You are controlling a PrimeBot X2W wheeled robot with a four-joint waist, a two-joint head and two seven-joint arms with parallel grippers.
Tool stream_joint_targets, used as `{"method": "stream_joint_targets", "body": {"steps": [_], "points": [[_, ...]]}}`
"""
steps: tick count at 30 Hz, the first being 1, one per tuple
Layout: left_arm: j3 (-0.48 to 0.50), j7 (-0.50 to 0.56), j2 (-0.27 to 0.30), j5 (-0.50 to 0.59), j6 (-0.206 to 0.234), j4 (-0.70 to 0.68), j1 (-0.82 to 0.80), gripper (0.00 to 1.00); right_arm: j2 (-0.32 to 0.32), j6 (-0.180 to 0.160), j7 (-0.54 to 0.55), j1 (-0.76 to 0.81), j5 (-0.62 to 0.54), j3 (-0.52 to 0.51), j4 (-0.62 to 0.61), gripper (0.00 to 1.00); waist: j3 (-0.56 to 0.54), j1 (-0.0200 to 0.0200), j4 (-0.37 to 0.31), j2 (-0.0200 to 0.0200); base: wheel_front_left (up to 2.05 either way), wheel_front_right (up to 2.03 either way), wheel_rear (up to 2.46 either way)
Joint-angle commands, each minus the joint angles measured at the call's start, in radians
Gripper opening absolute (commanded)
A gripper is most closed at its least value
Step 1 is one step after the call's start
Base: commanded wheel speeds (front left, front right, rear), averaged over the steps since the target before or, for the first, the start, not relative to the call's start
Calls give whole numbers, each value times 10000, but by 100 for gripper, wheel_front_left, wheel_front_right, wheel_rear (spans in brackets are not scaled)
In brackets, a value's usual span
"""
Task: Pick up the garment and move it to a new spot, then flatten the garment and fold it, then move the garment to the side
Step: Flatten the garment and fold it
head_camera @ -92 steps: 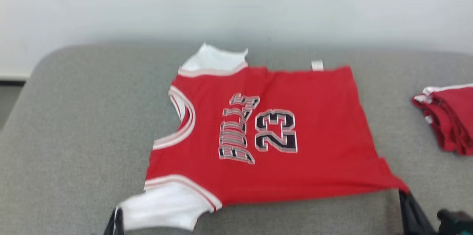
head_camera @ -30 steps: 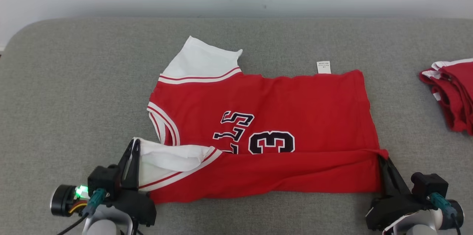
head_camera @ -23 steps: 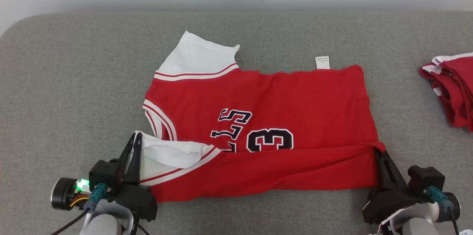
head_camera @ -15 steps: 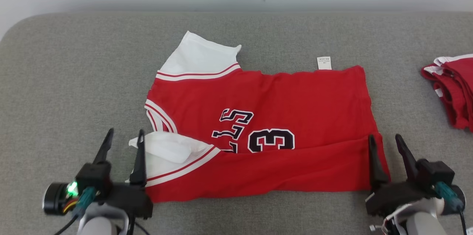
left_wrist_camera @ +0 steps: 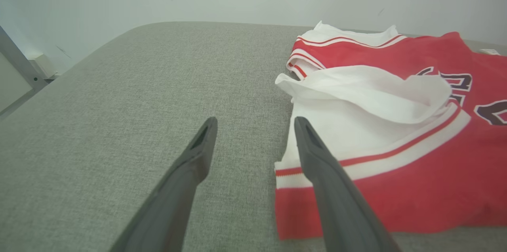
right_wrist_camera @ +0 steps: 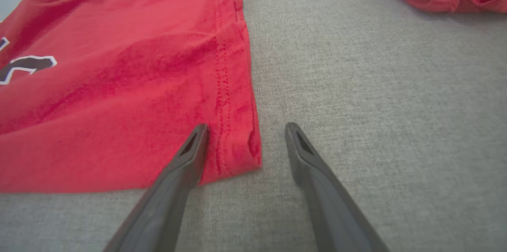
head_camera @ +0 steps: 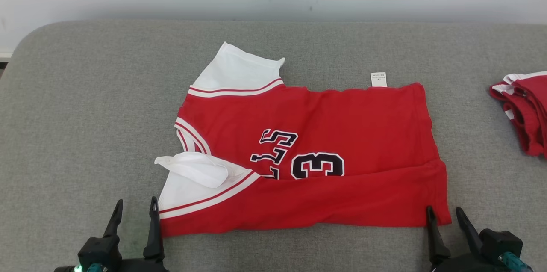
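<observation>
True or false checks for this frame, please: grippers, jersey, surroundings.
1. The left gripper and right gripper are both open. True.
2. The left gripper holds the jersey. False: its jaws are empty, at the jersey's near left corner.
3. The jersey's near side is folded over, hiding part of the number. True.
4. The jersey lies on a wooden table. False: it lies on a grey cushion.
5. A red pile lies to the right, apart from the jersey. True.
</observation>
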Motion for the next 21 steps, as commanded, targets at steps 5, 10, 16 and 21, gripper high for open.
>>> {"method": "stream_joint_targets", "body": {"steps": [5,10,16,21], "points": [[-114,-30,-16,-176,25,48,68,100,-85,-31,91,-253,325,653,1286,25,5,0,100,0,0,0,0],[-161,-30,-18,-414,74,334,-115,100,-378,-32,99,-570,736,1043,1445,0,79,0,129,0,0,0,0],[-399,-30,-11,-797,-91,745,32,100,-521,-31,19,-513,1005,984,332,0,77,0,18,0,0,0,0],[-703,-30,-16,-1263,-203,1219,87,100,-598,-31,12,-398,1087,1042,-301,0,85,0,-71,0,0,0,0]]}}
